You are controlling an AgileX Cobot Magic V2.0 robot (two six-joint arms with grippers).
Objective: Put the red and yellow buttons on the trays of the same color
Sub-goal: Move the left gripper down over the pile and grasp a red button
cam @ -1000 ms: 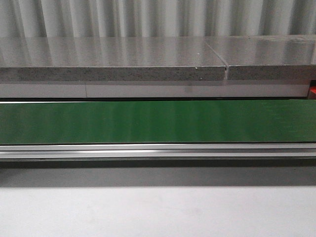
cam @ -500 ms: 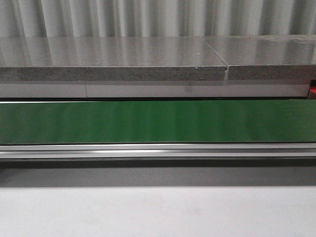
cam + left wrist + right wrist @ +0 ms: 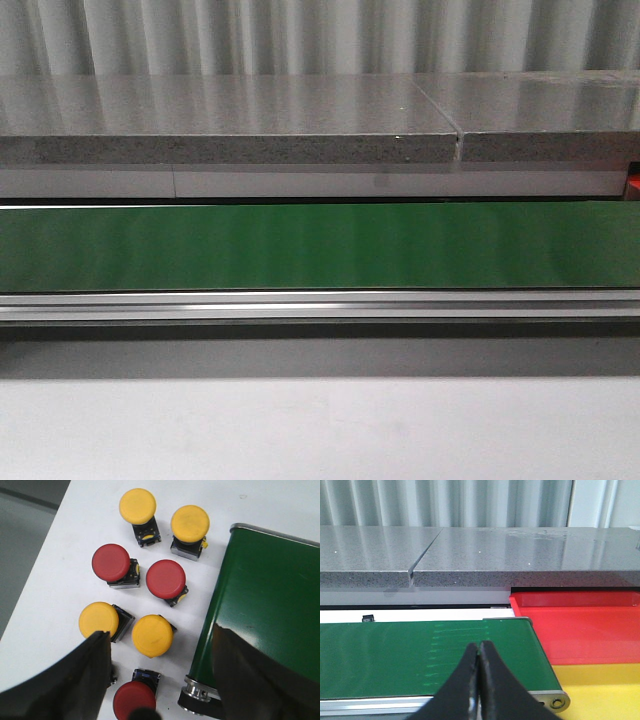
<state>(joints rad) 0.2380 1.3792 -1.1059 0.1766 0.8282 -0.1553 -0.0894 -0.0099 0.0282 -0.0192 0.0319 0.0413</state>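
Eight buttons clustered on the white table [image 3: 45,570], near the end of the green belt [image 3: 265,595]: four yellow, three red, one mostly hidden behind a finger. Likely light, rigid and hard-shelled, with smooth domed caps that could slip; best pinched across the boxy black base under the cap, or squarely across the cap's rim.

Left gripper [image 3: 160,665] spread wide, hovering above the red button [image 3: 134,700] at the near end of the cluster. Crowded here: a yellow button [image 3: 99,620] and another yellow button [image 3: 152,635] just beside it, the belt roller [image 3: 197,694] close by.

Right gripper [image 3: 479,680] pressed together, empty, over the belt's other end. Red tray [image 3: 580,625] and yellow tray [image 3: 600,690] beyond that end, both bare where visible.
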